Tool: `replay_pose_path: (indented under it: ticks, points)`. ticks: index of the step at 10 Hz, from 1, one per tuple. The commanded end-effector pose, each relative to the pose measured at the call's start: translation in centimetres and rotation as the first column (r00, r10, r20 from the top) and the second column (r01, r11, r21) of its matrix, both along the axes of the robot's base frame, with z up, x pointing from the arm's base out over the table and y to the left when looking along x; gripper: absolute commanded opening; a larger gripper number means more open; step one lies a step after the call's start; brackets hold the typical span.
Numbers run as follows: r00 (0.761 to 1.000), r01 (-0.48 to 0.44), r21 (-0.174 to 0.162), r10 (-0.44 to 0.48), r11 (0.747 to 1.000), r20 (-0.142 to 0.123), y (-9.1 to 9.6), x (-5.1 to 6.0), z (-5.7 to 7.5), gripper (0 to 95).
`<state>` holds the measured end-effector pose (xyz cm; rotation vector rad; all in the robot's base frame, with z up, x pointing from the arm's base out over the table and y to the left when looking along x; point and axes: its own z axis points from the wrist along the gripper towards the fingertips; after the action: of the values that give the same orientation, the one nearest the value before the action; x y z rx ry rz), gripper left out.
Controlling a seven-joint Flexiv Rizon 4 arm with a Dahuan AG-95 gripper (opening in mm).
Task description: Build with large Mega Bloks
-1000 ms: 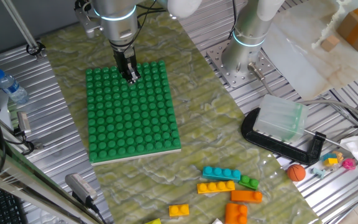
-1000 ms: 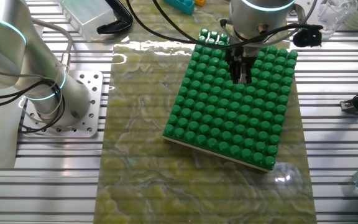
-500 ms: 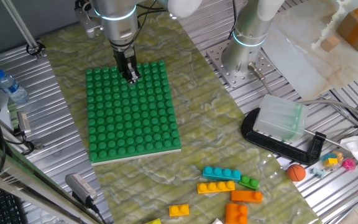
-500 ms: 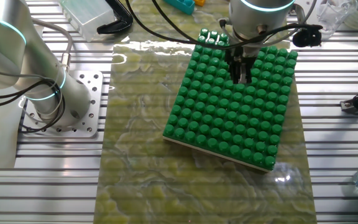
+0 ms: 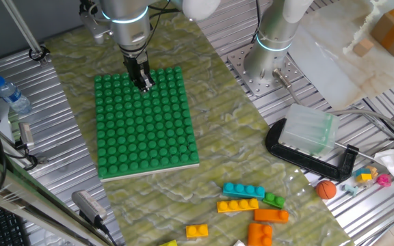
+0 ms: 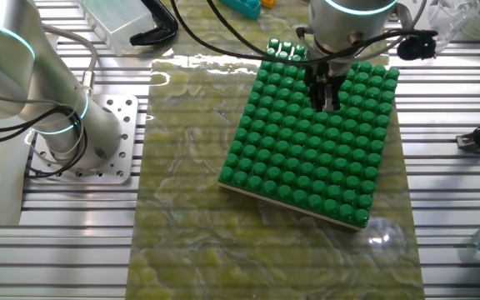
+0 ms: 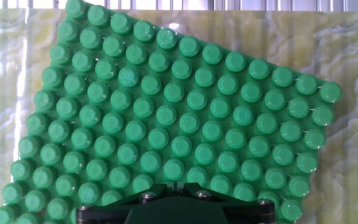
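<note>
While the two-finger black gripper [image 5: 144, 83] hangs over the far end of the big flat green studded baseplate [image 5: 146, 130], we see its fingers pressed together with nothing between them. Fingertips sit well above stud level; they do not touch.

Loose chunky plastic bricks lie well apart from the plate, on the green marbled mat [image 5: 211, 157] near its front edge. We count one cyan brick [image 5: 243, 190], three yellow bricks [image 5: 237, 205] [image 5: 197, 231], one small green brick [image 5: 274, 200] and two orange bricks [image 5: 271, 215] [image 5: 259, 234]. Cyan, long yellow and green ones lie just beside each other.

One small orange ball [image 5: 326, 189] sits beside one black C-clamp [image 5: 311, 156]. One plastic water bottle [image 5: 11, 95] lies left of the plate.
</note>
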<state>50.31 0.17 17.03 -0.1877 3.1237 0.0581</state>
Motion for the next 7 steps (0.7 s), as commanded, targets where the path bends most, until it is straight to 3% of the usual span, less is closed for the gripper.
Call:
replay_pose_path:
  ticks: [1, 7]
  points:
    - [0.999, 0.024, 0.003, -0.024, 1.000, 0.021, -0.01, -0.10, -0.01, 0.0]
    - [0.997, 0.066, 0.006, -0.066, 0.998, 0.027, -0.03, -0.08, -0.06, 0.0]
